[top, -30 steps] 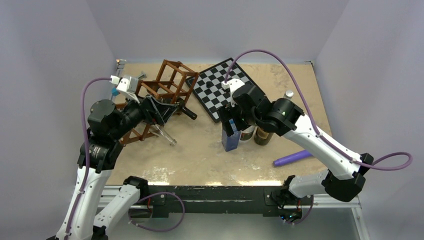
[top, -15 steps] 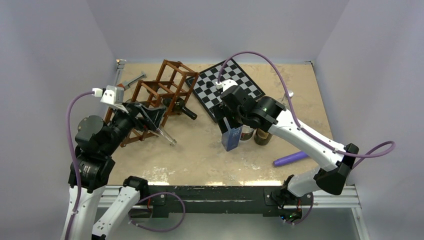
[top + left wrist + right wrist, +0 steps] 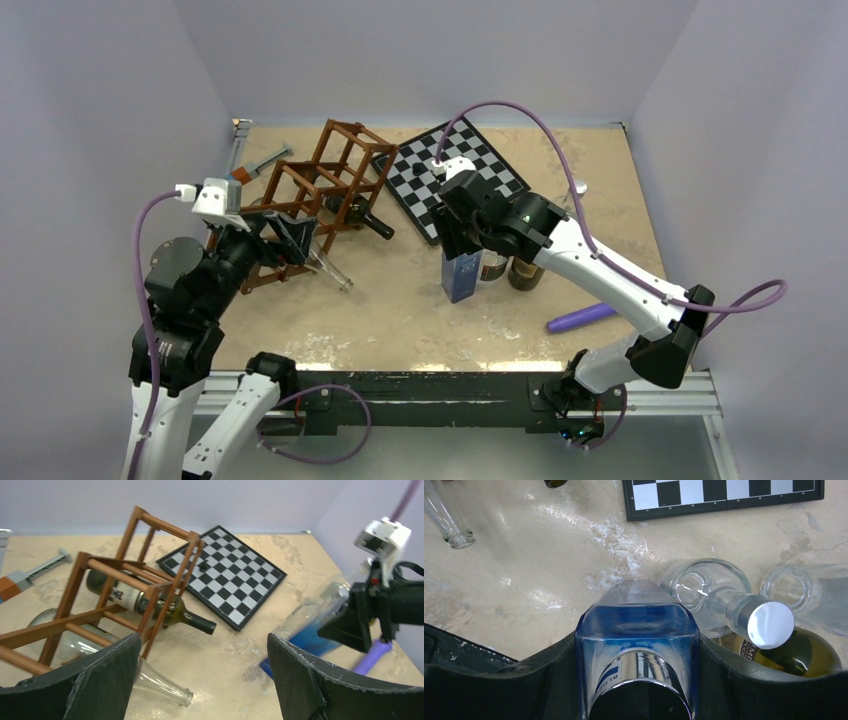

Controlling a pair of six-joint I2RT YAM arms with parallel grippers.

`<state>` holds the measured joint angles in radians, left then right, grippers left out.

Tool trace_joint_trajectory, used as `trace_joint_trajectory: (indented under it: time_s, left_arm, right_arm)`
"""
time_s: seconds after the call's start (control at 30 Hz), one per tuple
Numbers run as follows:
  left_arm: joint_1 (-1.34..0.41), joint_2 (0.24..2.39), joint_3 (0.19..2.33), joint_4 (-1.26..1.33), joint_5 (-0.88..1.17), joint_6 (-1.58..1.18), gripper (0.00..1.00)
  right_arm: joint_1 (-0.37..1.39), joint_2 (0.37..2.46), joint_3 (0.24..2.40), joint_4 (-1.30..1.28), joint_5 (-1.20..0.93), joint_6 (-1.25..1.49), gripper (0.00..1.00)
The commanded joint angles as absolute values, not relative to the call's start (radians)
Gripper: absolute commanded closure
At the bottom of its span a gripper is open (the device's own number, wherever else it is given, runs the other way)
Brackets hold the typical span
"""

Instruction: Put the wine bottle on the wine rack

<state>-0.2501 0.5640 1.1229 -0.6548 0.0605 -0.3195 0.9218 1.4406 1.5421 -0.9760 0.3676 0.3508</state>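
The reddish-brown wine rack point(image 3: 318, 180) lies tilted at the back left, and also shows in the left wrist view point(image 3: 120, 587). A dark wine bottle point(image 3: 150, 605) rests inside its bars, with the neck point(image 3: 374, 225) sticking out to the right. My left gripper point(image 3: 290, 236) is open and empty, just near of the rack point(image 3: 203, 647). My right gripper point(image 3: 461, 238) is shut on an upright blue square bottle point(image 3: 636, 625) that stands at mid-table point(image 3: 462, 276).
A clear empty bottle point(image 3: 330, 268) lies under the rack's near side. The checkerboard point(image 3: 450, 178) lies behind. Clear and olive bottles point(image 3: 520, 270) stand right of the blue one. A purple stick point(image 3: 585, 316) lies near right and a syringe-like tool point(image 3: 262, 160) far left.
My left gripper has pulled back from the rack toward the near left, leaving the dark bottle in it. The right gripper has come down a little and closed on the blue bottle.
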Motion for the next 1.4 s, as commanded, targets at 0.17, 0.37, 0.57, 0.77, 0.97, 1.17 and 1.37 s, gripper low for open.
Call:
trace_joint_trajectory:
  time_s: [0.17,0.37,0.57,0.77,0.97,1.17,1.37]
  left_arm:
    - [-0.253,0.62,1.131,-0.598,0.548,-0.246,0.01]
    - [-0.254,0.658,0.988,-0.322,0.877,-0.454,0.01]
    - [-0.264,0.698,0.813,0.079,1.076,-0.704,0.01]
    - [-0.337,0.714,0.681,0.363,1.118,-0.857,0.01]
    - [-0.497,0.79,0.608,0.455,1.117,-0.862,0.02]
    - [-0.59,0.835,0.566,0.527,1.129,-0.854,0.01]
    - [-0.643,0.862,0.559,0.551,1.163,-0.82,0.01]
  right_arm:
    - [0.922,1.397,1.701,-1.006,0.226,0.321,1.0]
    - [0.922,1.376,1.874,-1.092,0.088,0.314,1.0]
    - [0.922,1.383,2.02,-1.169,-0.048,0.361,1.0]
    - [0.922,1.387,2.074,-1.175,-0.187,0.458,1.0]
    - [0.922,1.408,2.133,-1.182,-0.271,0.514,1.0]
    - [0.922,1.412,2.196,-1.184,-0.331,0.549,1.0]
    - [0.922,1.413,2.217,-1.162,-0.383,0.581,1.0]
